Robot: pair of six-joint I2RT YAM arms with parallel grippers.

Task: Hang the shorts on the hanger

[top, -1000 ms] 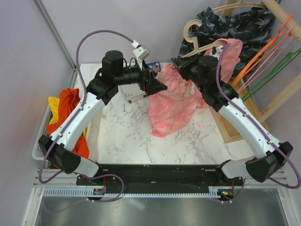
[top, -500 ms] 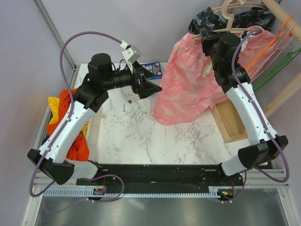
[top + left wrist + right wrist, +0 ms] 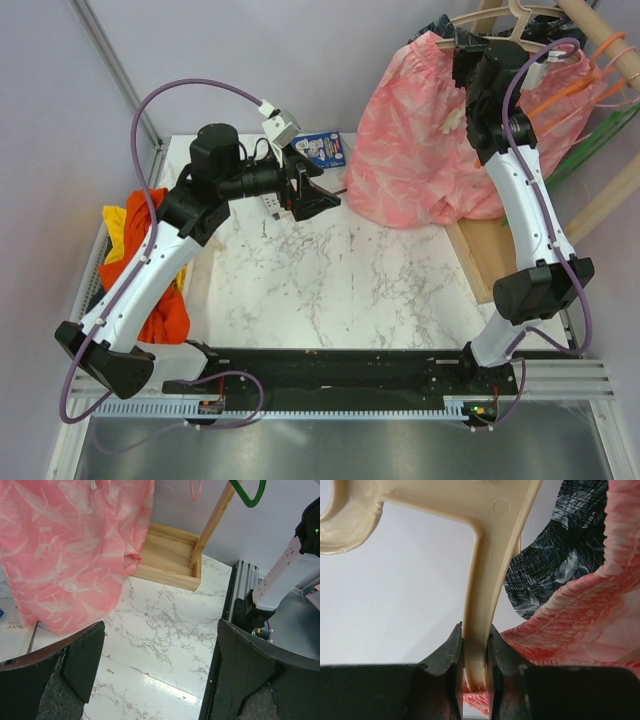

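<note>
Where the right arm reaches up to the far right corner, the one right gripper (image 3: 475, 645) pinches the stem of one of two beige hangers (image 3: 492, 575), its jaws pressed onto the plastic from both sides. The one pair of salmon-pink shorts (image 3: 420, 150) hangs from that spot, the gathered waist bunched against the hanger and the gripper fingers, and the legs dangle above the far right of the worktop (image 3: 330, 290). The left gripper (image 3: 310, 195) hovers over the far middle of the worktop, jaws spread wide and holding nothing, pointed toward the shorts.

There are two containers. A white basket (image 3: 75, 320) at the left edge holds an orange-red garment (image 3: 150, 260) with a yellow piece (image 3: 115, 220) on it. A shallow wooden tray (image 3: 170, 560) at the right carries an upright wooden post (image 3: 212, 525).

Behind the shorts hangs one dark wave-patterned garment (image 3: 545, 580). Orange (image 3: 570, 90) and green hangers (image 3: 590, 150) slant at the far right; their number I cannot tell. One blue-and-white packet (image 3: 322, 148) lies at the far edge.
</note>
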